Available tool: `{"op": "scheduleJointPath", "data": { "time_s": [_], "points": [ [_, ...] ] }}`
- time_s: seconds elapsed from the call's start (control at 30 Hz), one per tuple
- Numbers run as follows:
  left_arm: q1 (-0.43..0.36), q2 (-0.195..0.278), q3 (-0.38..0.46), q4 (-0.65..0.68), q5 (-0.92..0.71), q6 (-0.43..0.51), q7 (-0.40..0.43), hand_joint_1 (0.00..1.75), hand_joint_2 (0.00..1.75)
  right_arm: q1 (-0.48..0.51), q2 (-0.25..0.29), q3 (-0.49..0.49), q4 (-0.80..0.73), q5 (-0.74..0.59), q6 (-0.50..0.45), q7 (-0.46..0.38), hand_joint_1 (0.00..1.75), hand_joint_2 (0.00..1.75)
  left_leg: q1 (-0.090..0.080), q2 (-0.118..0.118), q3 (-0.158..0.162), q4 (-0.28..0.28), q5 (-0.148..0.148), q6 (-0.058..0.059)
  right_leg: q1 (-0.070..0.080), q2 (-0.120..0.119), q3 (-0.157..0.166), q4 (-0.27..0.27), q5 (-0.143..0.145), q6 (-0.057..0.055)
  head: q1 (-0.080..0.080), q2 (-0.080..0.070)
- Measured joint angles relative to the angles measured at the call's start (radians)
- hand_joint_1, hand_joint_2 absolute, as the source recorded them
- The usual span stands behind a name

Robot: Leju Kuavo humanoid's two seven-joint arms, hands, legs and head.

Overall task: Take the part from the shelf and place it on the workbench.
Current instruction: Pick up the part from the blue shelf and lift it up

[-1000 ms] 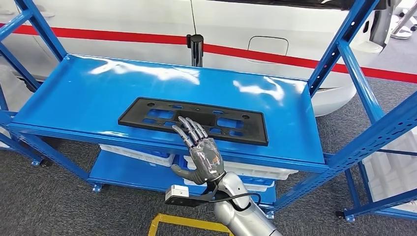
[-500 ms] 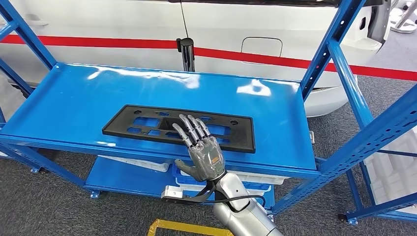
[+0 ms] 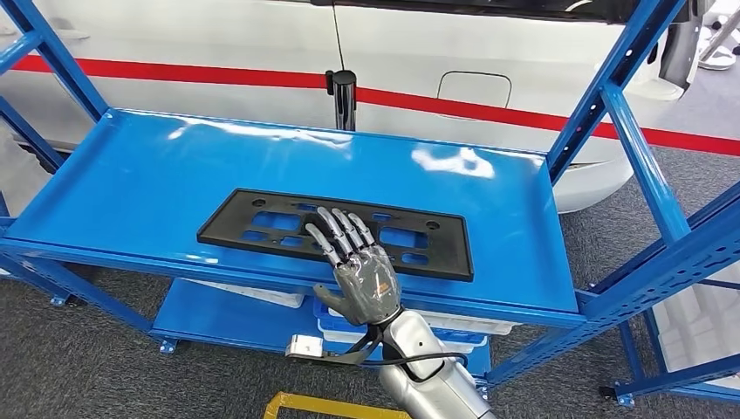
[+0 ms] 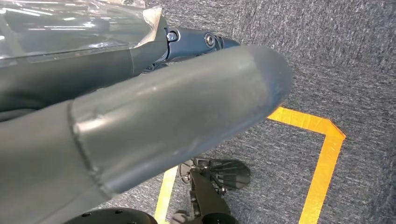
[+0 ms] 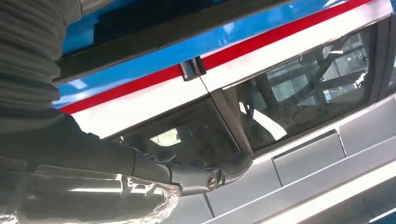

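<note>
- The right hand point(image 3: 365, 278) has its fingers point(image 3: 342, 229) spread and stretched flat over the near edge of the part point(image 3: 270, 224); it grips nothing.
- The part, a flat black plate with cut-outs, lies on the upper blue shelf point(image 3: 157, 175), toward the shelf's front edge.
- The left hand point(image 4: 140, 126) hangs above grey carpet point(image 4: 355, 60) with yellow tape lines point(image 4: 327, 158); I cannot tell how its fingers lie.
- Behind the shelf stands a white car point(image 3: 480, 52) with a red barrier belt in front of it.
</note>
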Motion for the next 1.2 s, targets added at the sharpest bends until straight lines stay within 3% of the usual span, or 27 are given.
{"op": "scheduleJointPath", "data": {
  "time_s": [0.07,0.13,0.23,0.43,0.57,0.63,1.2],
  "points": [
    [0.0,0.0,0.0,0.0,-0.002,-0.002,0.0,0.0,0.0,0.0,0.001,0.0,0.0,-0.001,0.0,-0.001,0.0,1.75,-0.002,-0.002,0.006,0.003,-0.008,-0.011,-0.006,-0.004,0.066,-0.143,0.057,0.011,0.0,0.0],
    [0.0,0.002,0.0,0.0,-0.003,-0.003,0.0,0.0,0.0,0.002,0.003,0.0,0.0,-0.001,0.0,-0.002,0.0,1.75,-0.005,-0.002,0.008,0.009,-0.017,-0.012,-0.012,-0.005,0.096,-0.201,0.08,0.004,-0.001,0.0],
    [0.0,0.005,0.0,0.0,-0.004,-0.003,0.001,0.0,0.0,0.003,0.006,-0.001,0.0,0.0,0.0,-0.003,0.0,1.75,-0.003,-0.002,0.01,0.009,-0.019,0.003,-0.008,-0.002,0.098,-0.202,0.082,-0.003,-0.002,0.0],
    [0.0,0.004,0.0,0.0,-0.004,-0.003,0.004,0.0,0.0,0.003,0.008,0.0,0.0,0.002,0.0,-0.003,0.0,1.75,0.003,-0.001,0.015,0.0,-0.016,-0.004,-0.001,0.0,0.098,-0.201,0.079,-0.01,-0.002,0.0],
    [0.0,0.004,0.0,0.0,-0.005,-0.002,0.005,0.0,0.0,0.002,0.008,0.0,0.0,0.0,0.0,-0.003,0.0,1.75,0.006,0.0,0.016,-0.002,-0.017,-0.03,0.003,0.0,0.098,-0.2,0.077,-0.017,-0.002,0.0],
    [0.0,0.004,0.0,0.0,-0.005,-0.001,0.006,0.0,0.0,0.002,0.008,0.001,0.002,-0.002,0.0,-0.003,0.0,1.75,0.007,0.0,0.016,-0.002,-0.018,-0.035,0.004,0.0,0.098,-0.2,0.077,-0.018,-0.002,0.0],
    [-0.001,0.003,-0.001,0.0,-0.013,0.004,0.016,0.0,0.0,0.001,0.01,0.021,0.02,-0.01,0.002,-0.002,0.0,1.75,-0.002,0.0,0.016,0.0,-0.018,-0.035,-0.002,0.0,0.098,-0.2,0.077,-0.017,-0.002,0.0]
  ]
}}
